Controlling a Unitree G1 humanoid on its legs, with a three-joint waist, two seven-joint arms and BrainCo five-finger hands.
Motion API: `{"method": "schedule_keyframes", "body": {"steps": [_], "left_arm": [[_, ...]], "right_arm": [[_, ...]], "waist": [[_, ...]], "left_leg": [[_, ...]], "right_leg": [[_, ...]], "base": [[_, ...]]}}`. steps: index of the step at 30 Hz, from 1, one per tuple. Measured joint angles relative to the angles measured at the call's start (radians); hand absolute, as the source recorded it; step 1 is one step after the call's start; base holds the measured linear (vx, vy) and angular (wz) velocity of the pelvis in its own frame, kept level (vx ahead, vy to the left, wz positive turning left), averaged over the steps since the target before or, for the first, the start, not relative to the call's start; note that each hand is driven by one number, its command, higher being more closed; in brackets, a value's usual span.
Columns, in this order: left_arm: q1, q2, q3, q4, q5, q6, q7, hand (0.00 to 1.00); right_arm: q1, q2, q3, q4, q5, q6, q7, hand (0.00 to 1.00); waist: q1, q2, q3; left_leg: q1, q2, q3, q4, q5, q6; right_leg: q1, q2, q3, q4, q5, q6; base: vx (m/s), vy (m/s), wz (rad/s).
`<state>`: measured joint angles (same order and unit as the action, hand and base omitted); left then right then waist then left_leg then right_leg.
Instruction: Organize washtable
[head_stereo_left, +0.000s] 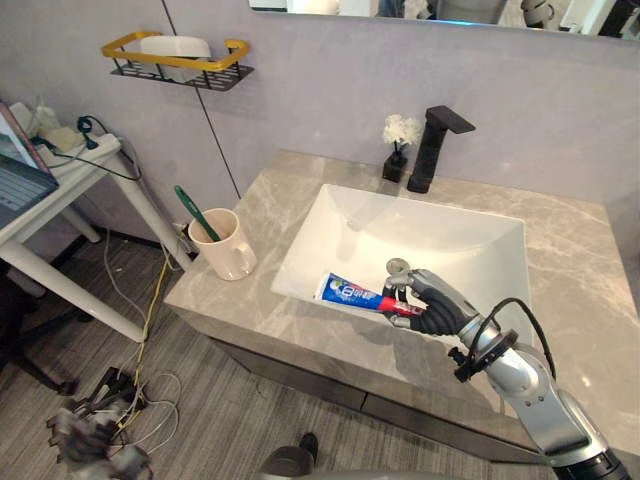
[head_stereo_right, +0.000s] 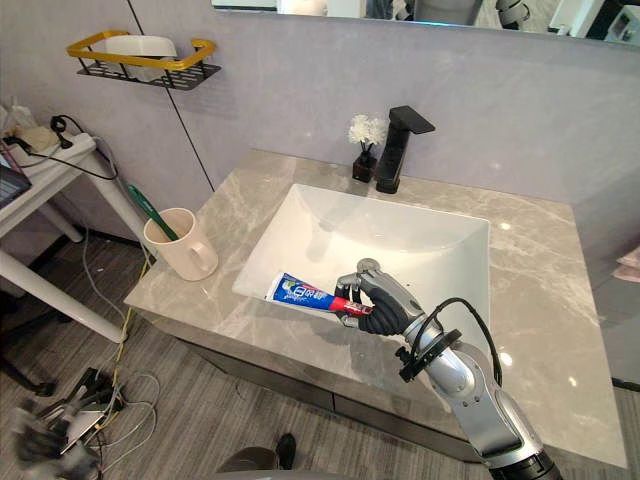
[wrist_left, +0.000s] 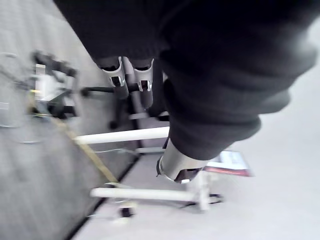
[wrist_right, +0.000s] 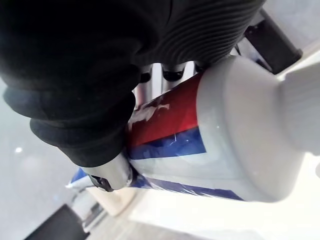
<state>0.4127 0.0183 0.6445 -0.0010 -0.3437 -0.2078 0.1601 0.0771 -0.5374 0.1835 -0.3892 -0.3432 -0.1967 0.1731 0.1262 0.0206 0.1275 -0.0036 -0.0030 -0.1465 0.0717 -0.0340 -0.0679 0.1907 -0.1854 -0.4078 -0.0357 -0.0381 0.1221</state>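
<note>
Over the sink (head_stereo_left: 420, 235), we are gripping the toothpaste (head_stereo_left: 350, 293) near its cap, right hand (head_stereo_left: 437, 306) curled round it; held off-balance, it could be slipping free.

A black wire shelf (head_stereo_left: 176, 66) with a yellow rail hangs on the far left wall, with a white dish (head_stereo_left: 176, 46) inside it. At the far side stands a black faucet (head_stereo_left: 432, 148), a small dark vase of white flowers (head_stereo_left: 396, 160) just left of it. At left, a white side table (head_stereo_left: 70, 185) carries a laptop (head_stereo_left: 18, 175). Cables (head_stereo_left: 130, 400) lie tangled on the grey floor (head_stereo_left: 220, 420) near it.
</note>
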Motion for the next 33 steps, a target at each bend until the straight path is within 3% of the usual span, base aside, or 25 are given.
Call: {"method": "schedule_keyframes", "body": {"steps": [4,8,10,15,23,29,33], "left_arm": [[0.002,-0.047,-0.019,-0.266,0.000,-0.024,0.007,0.00],[0.005,-0.079,-0.160,-0.455,-0.017,-0.036,-0.007,0.00],[0.018,-0.092,-0.285,-0.546,-0.046,-0.038,-0.031,0.00],[0.030,-0.090,-0.425,-0.658,-0.071,-0.043,-0.053,0.00],[0.028,-0.031,-0.605,-0.706,-0.197,-0.063,-0.057,0.00],[-0.006,0.029,-0.796,-0.699,-0.325,-0.062,-0.075,0.00],[-0.034,0.053,-0.854,-0.694,-0.374,-0.062,-0.081,0.00]], "right_arm": [[0.000,0.063,-0.011,-0.022,0.001,0.000,-0.016,1.00],[0.000,0.141,-0.012,-0.031,0.001,0.000,-0.040,1.00],[-0.005,0.189,-0.007,-0.031,-0.002,0.000,-0.064,1.00],[-0.030,0.256,0.004,-0.052,-0.004,0.001,-0.127,1.00],[-0.096,0.324,0.069,-0.064,-0.016,0.000,-0.205,1.00],[-0.119,0.336,0.154,-0.055,-0.060,0.000,-0.249,1.00],[-0.133,0.335,0.178,-0.021,-0.067,0.003,-0.269,1.00]], "waist": [[0.003,0.008,-0.006],[0.000,0.002,-0.014],[-0.002,0.001,-0.019],[-0.006,0.000,-0.023],[-0.004,-0.016,-0.035],[-0.006,-0.019,-0.062],[-0.007,-0.016,-0.067]], "left_leg": [[0.000,-0.006,-0.010,0.001,-0.001,0.001],[0.000,-0.013,-0.021,0.005,-0.002,0.004],[0.000,-0.014,-0.023,0.007,-0.003,0.005],[0.001,-0.012,-0.022,0.010,-0.003,0.005],[0.009,-0.010,-0.013,0.010,-0.003,0.005],[0.022,-0.007,0.000,0.001,-0.002,0.006],[0.033,-0.004,0.007,-0.003,-0.001,0.006]], "right_leg": [[0.008,-0.003,-0.014,-0.001,0.000,0.000],[0.016,-0.008,-0.028,0.002,-0.008,0.005],[0.014,-0.010,-0.028,0.011,-0.014,0.006],[0.013,-0.008,-0.027,0.014,-0.016,0.004],[0.015,-0.009,-0.016,0.015,-0.016,0.004],[0.015,-0.009,-0.001,0.018,-0.016,0.004],[0.020,-0.008,0.006,0.018,-0.016,0.004]], "base": [[0.04,0.010,0.12],[0.01,0.005,0.09],[0.00,0.000,0.00],[0.00,0.000,0.00],[0.00,0.004,-0.02],[-0.01,0.010,-0.06],[0.00,0.004,-0.06]]}}
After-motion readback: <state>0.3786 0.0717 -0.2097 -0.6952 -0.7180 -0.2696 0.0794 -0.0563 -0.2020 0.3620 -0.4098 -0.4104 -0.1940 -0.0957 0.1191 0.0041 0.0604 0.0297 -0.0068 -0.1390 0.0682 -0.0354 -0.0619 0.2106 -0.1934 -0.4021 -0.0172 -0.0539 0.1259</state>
